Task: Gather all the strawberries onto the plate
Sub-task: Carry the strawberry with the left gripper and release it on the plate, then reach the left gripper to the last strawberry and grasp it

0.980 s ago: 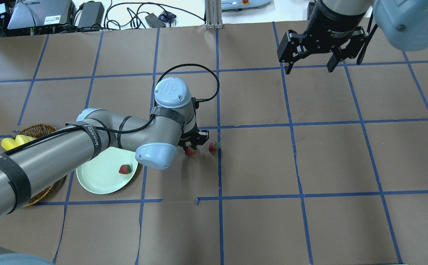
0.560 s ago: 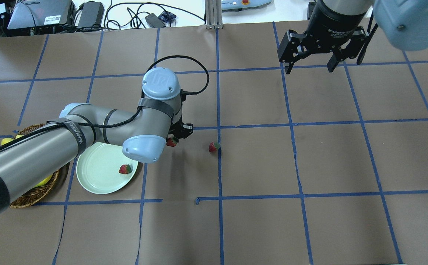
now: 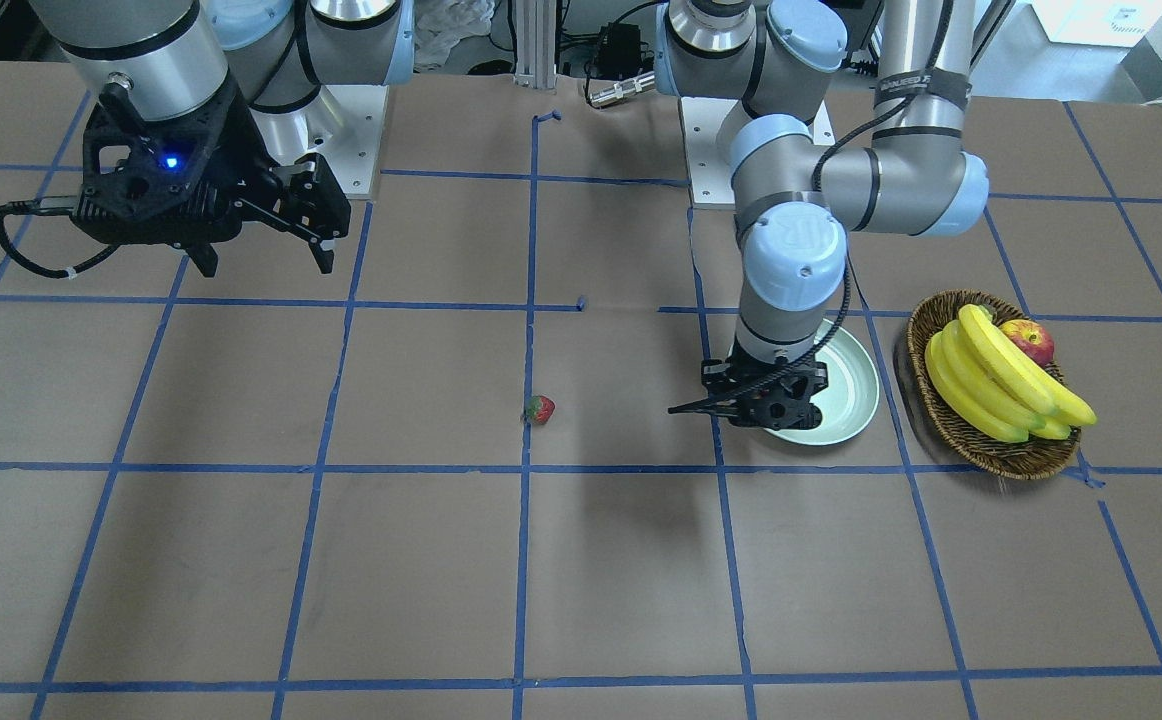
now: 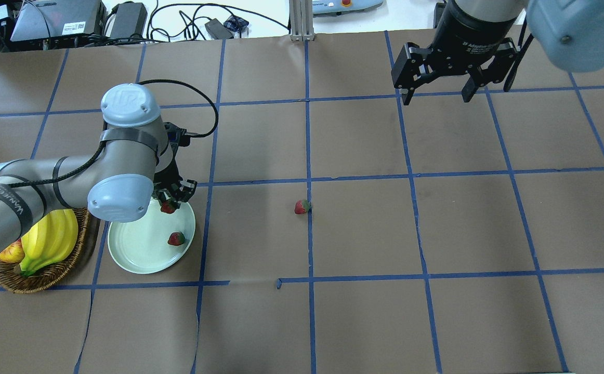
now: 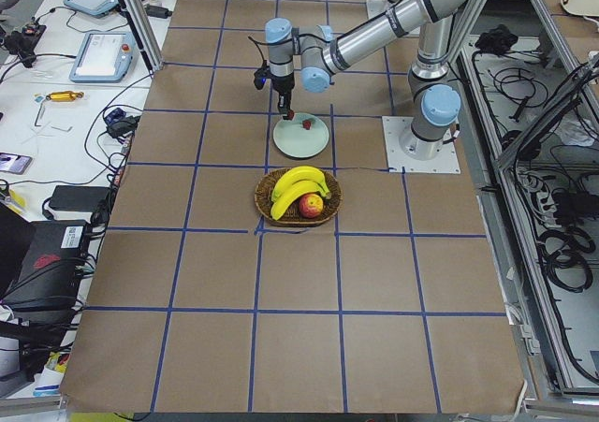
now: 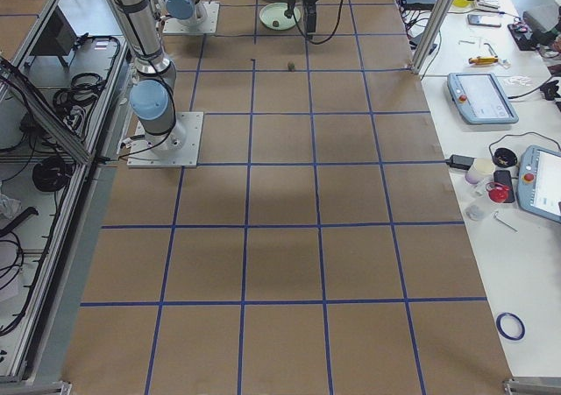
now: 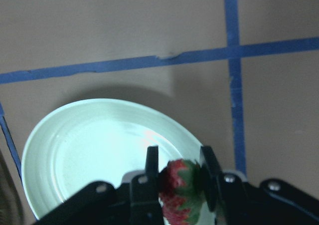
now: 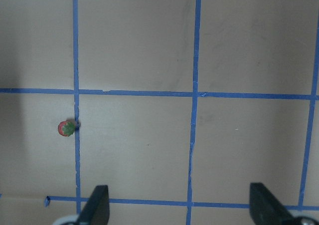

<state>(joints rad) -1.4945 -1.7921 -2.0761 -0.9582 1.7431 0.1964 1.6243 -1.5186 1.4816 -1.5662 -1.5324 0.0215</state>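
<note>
I count one strawberry (image 4: 176, 238) lying in the plate (image 4: 135, 257), which sits toward the counter's left end, just beside the basket (image 4: 47, 278) of bananas. My left tool (image 4: 173, 196) is clamped on a second strawberry (image 7: 178, 192) and hangs over the plate's rim on the side away from the robot; that berry is not yet set down. The third strawberry (image 4: 301, 206) lies loose near the counter's middle, well apart from the plate. My right tool (image 4: 437, 97) hovers spread wide and empty toward the far edge, right of centre. I reckon the job is a third done, two thirds once I release, with one fetch left.
</note>
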